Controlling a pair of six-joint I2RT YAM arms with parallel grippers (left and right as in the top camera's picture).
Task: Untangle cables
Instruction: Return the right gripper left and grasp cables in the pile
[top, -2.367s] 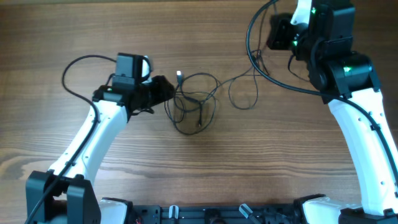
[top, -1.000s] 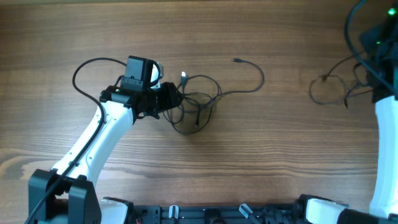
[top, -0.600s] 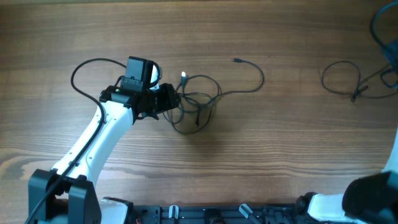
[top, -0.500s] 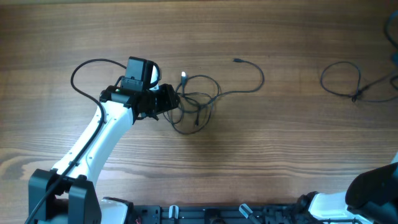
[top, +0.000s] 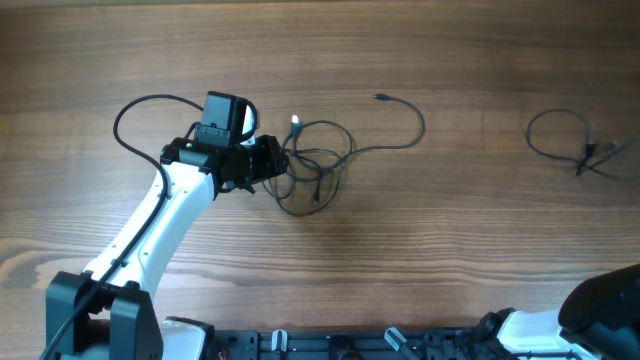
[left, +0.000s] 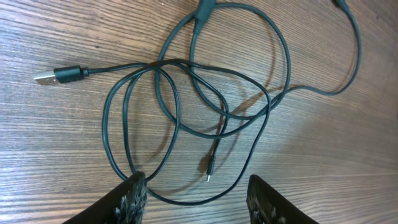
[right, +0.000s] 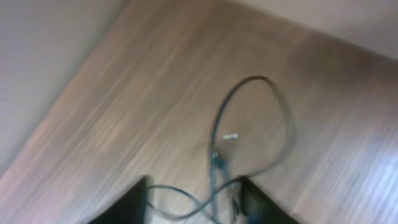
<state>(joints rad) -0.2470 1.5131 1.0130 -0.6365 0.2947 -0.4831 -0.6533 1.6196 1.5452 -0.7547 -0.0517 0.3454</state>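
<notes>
Cables (left: 225, 116) in a loose tangle lie on the table (top: 400, 260) just beyond the left gripper (left: 196, 186). Its fingers (left: 132, 198) are spread, and the nearest loop runs between them, ungrasped. A USB plug (left: 53, 76) points left out of the tangle, and one strand trails off to the right. The right gripper (right: 193, 186) is blurred, but its fingers are parted above a separate looped cable (top: 582, 160) lying at the table's far right, well apart from the tangle.

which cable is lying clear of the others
The looped cable at the far right, lying alone; the rest overlap in the tangle by the left hand.
</notes>
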